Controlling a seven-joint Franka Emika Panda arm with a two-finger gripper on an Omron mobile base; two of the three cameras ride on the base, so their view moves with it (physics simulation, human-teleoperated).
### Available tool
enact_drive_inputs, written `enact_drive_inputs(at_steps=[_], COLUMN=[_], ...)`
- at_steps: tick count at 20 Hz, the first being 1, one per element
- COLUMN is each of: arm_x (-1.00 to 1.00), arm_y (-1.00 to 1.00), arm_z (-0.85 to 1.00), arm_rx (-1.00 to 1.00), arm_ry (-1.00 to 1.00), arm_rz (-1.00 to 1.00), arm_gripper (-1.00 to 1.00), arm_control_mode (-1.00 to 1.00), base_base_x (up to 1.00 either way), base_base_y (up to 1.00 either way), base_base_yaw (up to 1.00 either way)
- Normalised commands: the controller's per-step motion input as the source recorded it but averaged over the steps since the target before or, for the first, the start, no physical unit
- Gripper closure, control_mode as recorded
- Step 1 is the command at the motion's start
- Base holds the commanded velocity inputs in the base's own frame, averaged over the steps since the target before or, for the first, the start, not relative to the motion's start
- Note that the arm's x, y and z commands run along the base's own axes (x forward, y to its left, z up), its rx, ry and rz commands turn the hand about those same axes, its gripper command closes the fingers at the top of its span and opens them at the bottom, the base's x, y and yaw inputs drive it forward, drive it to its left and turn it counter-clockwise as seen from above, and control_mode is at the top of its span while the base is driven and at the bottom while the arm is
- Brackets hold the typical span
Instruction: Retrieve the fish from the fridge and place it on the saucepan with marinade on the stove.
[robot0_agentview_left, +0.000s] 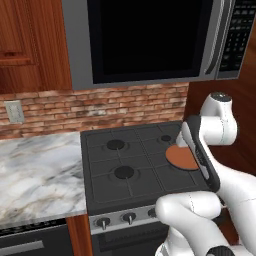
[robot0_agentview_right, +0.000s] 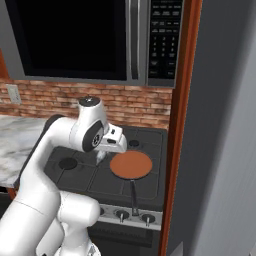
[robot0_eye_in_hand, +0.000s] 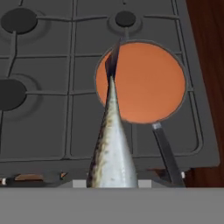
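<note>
White robot arm's pincer (robot0_agentview_right: 102, 156) clamped on a silver fish (robot0_eye_in_hand: 111, 148), held above the stove (robot0_agentview_left: 125, 155), its tail over the saucepan (robot0_agentview_right: 131, 165) of reddish marinade (robot0_eye_in_hand: 144, 83).

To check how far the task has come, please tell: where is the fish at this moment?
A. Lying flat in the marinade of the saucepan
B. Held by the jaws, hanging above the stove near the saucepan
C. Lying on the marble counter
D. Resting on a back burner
B: in the hand view the fish hangs from the hand, its tail over the left rim of the saucepan, not yet in the marinade on the stove.
</note>
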Motion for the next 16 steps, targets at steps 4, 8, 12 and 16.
enact_drive_inputs(at_steps=[4, 8, 12, 16], arm_x=[0.5, 0.4, 0.33, 0.26], arm_y=[-0.11, -0.08, 0.0, -0.03], arm_z=[-0.43, -0.33, -0.39, -0.33], arm_rx=[0.0, 0.0, 0.0, 0.0], arm_ry=[0.04, 0.05, 0.06, 0.05], arm_rz=[-0.03, -0.03, -0.02, -0.01], arm_gripper=[1.0, 1.0, 1.0, 1.0], arm_control_mode=[-1.0, -1.0, -1.0, -1.0], base_base_x=[0.0, 0.0, 0.0, 0.0], base_base_y=[0.0, 0.0, 0.0, 0.0], base_base_yaw=[0.0, 0.0, 0.0, 0.0])
